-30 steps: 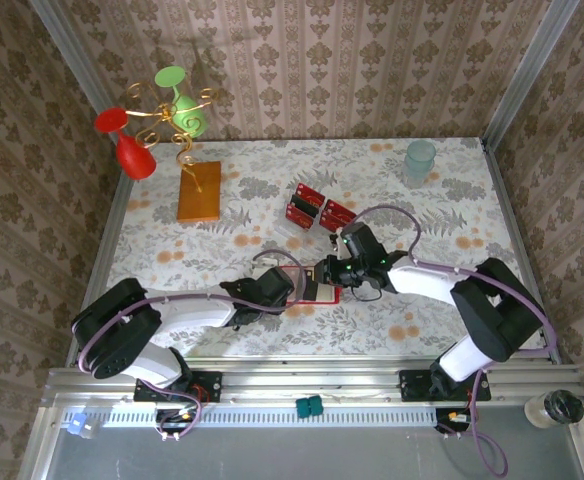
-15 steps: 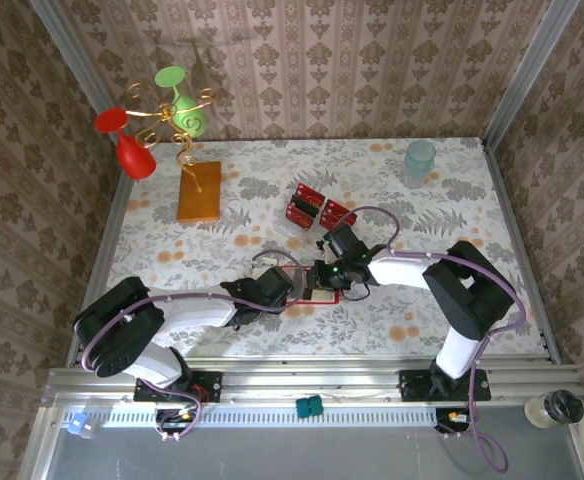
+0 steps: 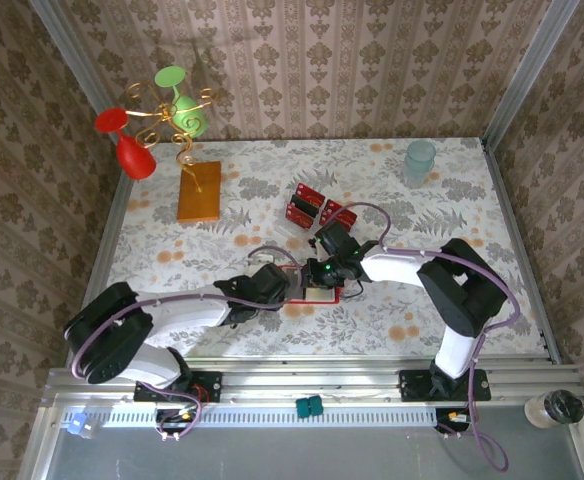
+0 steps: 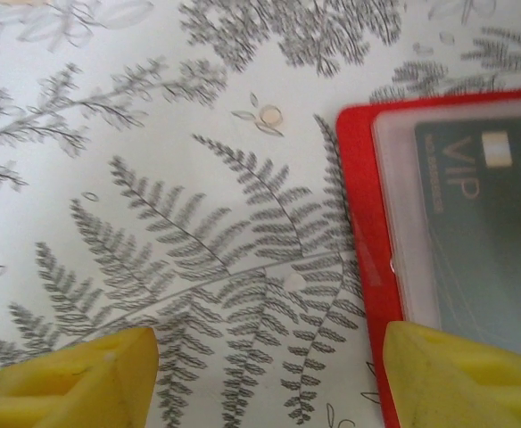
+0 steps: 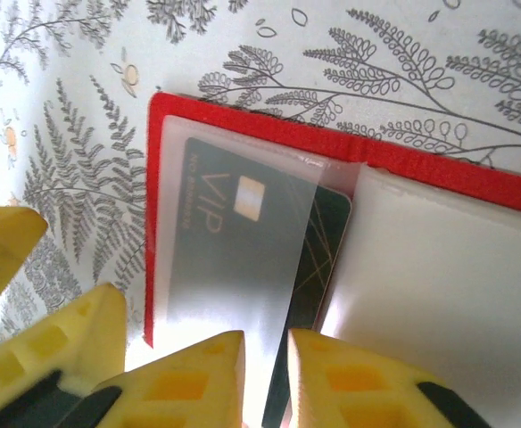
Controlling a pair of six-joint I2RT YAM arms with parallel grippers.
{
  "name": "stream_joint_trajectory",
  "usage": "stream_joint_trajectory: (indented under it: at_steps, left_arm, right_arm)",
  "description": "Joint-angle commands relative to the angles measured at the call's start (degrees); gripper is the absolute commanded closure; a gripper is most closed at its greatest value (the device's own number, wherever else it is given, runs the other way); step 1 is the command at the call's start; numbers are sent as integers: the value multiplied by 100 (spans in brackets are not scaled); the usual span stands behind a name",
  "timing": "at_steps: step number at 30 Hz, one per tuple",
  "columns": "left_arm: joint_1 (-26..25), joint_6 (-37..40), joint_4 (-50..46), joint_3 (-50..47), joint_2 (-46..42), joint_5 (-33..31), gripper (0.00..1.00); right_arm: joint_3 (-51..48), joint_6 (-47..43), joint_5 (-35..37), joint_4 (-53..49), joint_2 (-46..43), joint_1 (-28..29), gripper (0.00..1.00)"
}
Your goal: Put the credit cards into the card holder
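The red card holder (image 3: 324, 296) lies open on the fern-print cloth, in front of both arms. A dark credit card marked VIP (image 5: 243, 232) sits under its clear pocket (image 5: 189, 294), with one long edge sticking out past the film. My right gripper (image 5: 265, 374) hovers over that card, nearly shut with a thin gap; the card lies flat and is not pinched. My left gripper (image 4: 265, 374) stands open, with its right finger (image 4: 466, 374) at the holder's red edge (image 4: 359, 223). More red credit cards (image 3: 305, 207) lie further back.
An orange-brown slab (image 3: 199, 191) carries a gold wire stand with a red glass (image 3: 135, 155) and a green glass (image 3: 186, 117) at the back left. A pale cup (image 3: 419, 160) stands back right. Patterned walls close in three sides.
My right gripper has slid left over the holder and its arm has folded in. The left gripper has barely shifted beside the holder.
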Motion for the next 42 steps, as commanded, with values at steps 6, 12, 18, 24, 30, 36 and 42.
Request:
stream_joint_trajectory:
  at_steps: [6,12,18,24,30,36,42]
  left_arm:
    - [592,162,-253,-71,-245,127,31]
    - [682,330,-149,45,-18,206,31]
    - [679,377,-26,135,352,318,31]
    - [683,412,77,166,519,339,32]
    - [683,447,150,232,669,395,32]
    - [682,468,223,284,830,474,32]
    - [670,465,263,310,920,507,32]
  right_arm:
    - [118,-202,431,-533,-361,35,76]
    - [236,-189,396,-503,-138,47,83]
    - [384,-219,405,-529,85,60,85]
    - [491,-289,526,-636,278,60,87]
    - [643,-321,516,-702,517,87,87]
    - [839,-351,484,-800,632,162,88]
    - [939,-334,401,-798,752,201,88]
